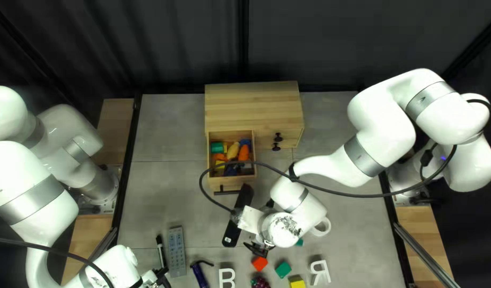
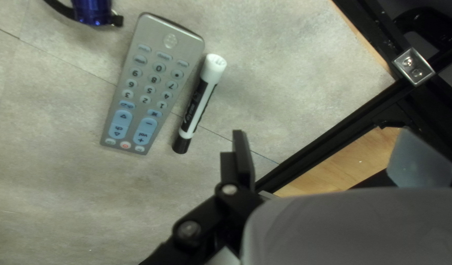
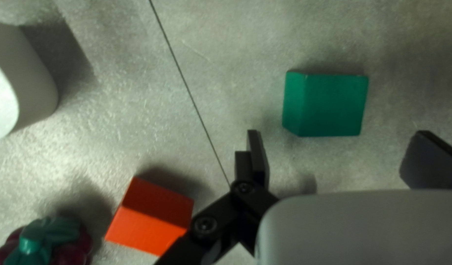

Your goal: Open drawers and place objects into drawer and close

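Bench (image 1: pixel 171 133) carries the cabinet (image 1: pixel 253 106) at its far edge, drawer (image 1: pixel 224 184) out and stocked, with room toward the left edge. We seem mid-loading: our right gripper (image 3: pixel 338 132), fingers wide, should descend around the green block (image 3: pixel 334 105), nearer the near edge; our left gripper (image 2: pixel 322 131) gapes too, by the near left corner.

Even light covers the table (image 1: pixel 165 133); past its far edge the curtain (image 1: pixel 171 42) is dim. In the right wrist view, soft shadows lie beside the red block (image 3: pixel 150 213) and the green block (image 3: pixel 331 105), and pale glare whitens the tabletop near the red one.
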`<state>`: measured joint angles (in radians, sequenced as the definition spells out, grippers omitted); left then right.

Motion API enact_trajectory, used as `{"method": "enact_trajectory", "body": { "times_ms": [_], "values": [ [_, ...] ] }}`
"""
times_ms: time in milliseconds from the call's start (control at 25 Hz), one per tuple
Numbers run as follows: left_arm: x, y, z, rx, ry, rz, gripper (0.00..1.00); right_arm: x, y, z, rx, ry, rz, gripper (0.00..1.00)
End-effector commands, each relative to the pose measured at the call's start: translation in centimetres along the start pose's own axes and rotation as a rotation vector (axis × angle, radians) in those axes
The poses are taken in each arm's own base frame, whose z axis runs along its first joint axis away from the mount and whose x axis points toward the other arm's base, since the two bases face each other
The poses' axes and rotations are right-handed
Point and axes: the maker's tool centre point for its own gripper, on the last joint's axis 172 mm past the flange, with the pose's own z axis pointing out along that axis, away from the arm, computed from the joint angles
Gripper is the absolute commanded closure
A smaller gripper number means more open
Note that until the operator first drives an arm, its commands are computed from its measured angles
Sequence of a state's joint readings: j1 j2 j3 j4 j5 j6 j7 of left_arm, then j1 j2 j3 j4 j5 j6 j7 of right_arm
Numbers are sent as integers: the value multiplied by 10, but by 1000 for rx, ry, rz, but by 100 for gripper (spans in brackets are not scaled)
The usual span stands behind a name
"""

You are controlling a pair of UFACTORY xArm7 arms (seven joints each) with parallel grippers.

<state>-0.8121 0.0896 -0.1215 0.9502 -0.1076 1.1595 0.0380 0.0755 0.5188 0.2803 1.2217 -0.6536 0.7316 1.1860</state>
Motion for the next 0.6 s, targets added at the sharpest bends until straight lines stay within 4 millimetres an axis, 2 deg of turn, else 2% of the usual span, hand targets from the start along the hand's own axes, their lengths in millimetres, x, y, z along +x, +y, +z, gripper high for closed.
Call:
{"method": "enact_trajectory", "body": {
  "times_ms": [40,400,480,560,600],
  "values": [
    [0,0,0,0,0,0,0,3,1,2,2,11,-1,0],
    [0,0,0,0,0,0,0,9,-2,10,17,18,-7,0],
    [0,0,0,0,0,0,0,10,-2,12,20,18,-7,3],
    [0,0,0,0,0,0,0,10,-2,13,22,17,-6,19],
    [0,0,0,0,0,0,0,10,-2,13,23,17,-6,88]
  ]
}}
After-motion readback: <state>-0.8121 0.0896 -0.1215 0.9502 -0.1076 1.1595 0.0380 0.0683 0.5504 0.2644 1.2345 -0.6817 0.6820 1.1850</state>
